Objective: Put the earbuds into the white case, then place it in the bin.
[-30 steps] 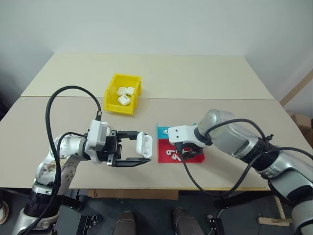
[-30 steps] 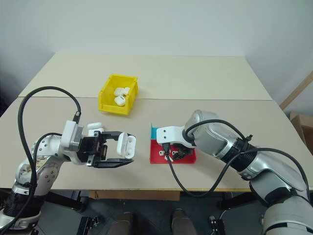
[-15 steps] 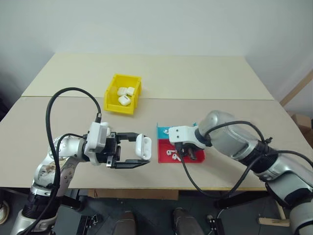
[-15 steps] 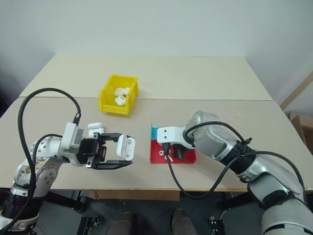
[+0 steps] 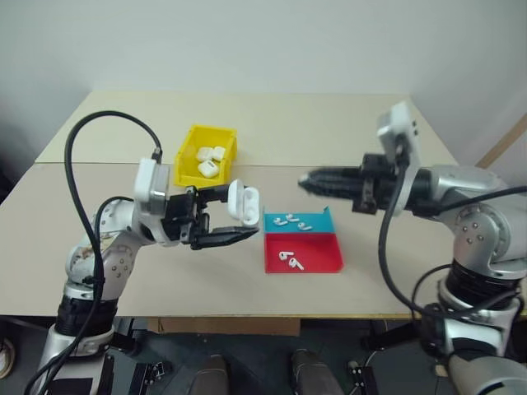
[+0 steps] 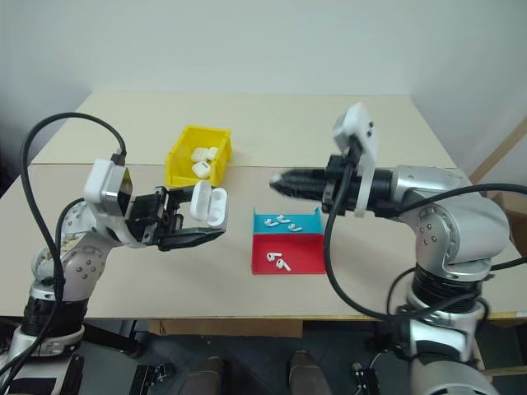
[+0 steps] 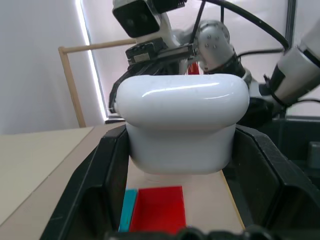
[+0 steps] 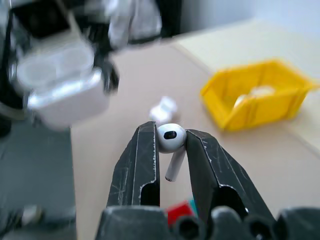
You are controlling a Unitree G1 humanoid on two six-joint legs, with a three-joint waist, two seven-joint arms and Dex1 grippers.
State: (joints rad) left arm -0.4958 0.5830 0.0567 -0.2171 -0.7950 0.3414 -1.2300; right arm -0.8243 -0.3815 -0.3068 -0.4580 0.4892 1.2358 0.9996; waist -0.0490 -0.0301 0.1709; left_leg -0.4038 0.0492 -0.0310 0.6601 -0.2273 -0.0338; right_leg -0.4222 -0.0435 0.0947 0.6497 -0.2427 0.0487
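Observation:
My left gripper (image 5: 244, 216) is shut on the white case (image 5: 245, 202), held above the table's near left with its lid hinged open. The left wrist view shows the case (image 7: 185, 120) wedged between both black fingers (image 7: 100, 190). My right gripper (image 5: 305, 181) hangs above the table and points left toward the case. It is shut on one of the earbuds (image 8: 171, 139), whose stem hangs down between the fingers. The case's two empty wells (image 8: 65, 85) face that gripper. More earbuds (image 5: 290, 261) lie in the trays below. The yellow bin (image 5: 183, 161) stands behind the left gripper.
The bin holds several white cases (image 5: 210, 156). A teal tray (image 5: 319, 216) and a red tray (image 5: 323, 257) sit one behind the other at the table's middle front, each with loose earbuds. Another small white case (image 8: 164, 107) lies on the table near the left arm.
The right gripper rose from the red tray with an earbud pinched in it and swung to point left at the case. The left gripper lifted the open case a little.

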